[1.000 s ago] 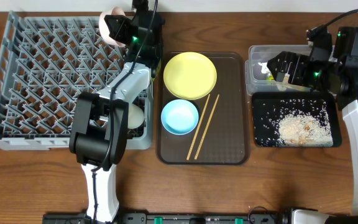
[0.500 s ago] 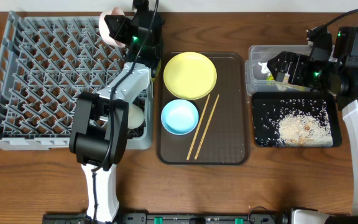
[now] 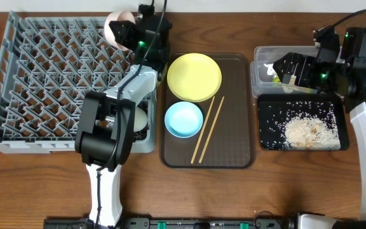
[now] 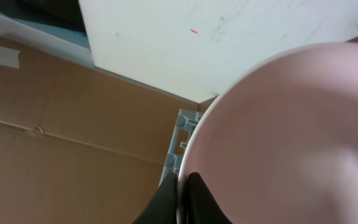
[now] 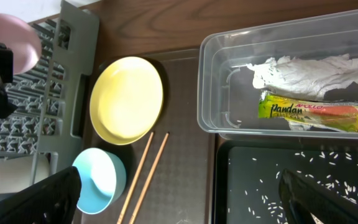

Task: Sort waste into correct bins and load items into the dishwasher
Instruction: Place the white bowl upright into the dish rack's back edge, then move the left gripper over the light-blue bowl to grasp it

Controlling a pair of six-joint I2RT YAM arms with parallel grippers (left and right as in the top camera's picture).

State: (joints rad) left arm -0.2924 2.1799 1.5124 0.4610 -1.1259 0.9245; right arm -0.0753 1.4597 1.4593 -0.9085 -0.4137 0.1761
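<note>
grey plastic rack (image 3: 43,83), a big square grid of upright pegs, fills the left side from overhead. the left gripper (image 3: 126,33) is up at its far right corner, clamped on the rim of a smooth round white bowl (image 3: 114,25) that looks a bit pinkish. the bowl is tipped on edge at the rack's back edge. the left arm reaches from the near table edge up along the rack's right side. a small cream cup (image 3: 140,119) sits in the rack's near right corner. the flat dark brown serving tray (image 3: 240,127) beside it carries a round yellow plate (image 3: 194,77), a glossy light blue bowl (image 3: 183,119) just below that, and two pale wooden chopsticks (image 3: 207,130) lying diagonally. the right gripper (image 3: 289,69) hovers over the clear tub (image 3: 262,79), jaws spread wide, holding nothing. the shallow black tray (image 3: 269,140) next to it is strewn with whitish rice scraps (image 3: 307,131). left wrist view is mostly the bowl's smooth curve, with dark fingers (image 4: 194,199) pinching its rim, and cardboard (image 4: 61,137) behind. right wrist view shows its fingers (image 5: 42,199) far apart, and the tub holding crumpled white paper (image 5: 309,68) beside the shiny green-and-orange wrapper (image 5: 316,111).
</note>
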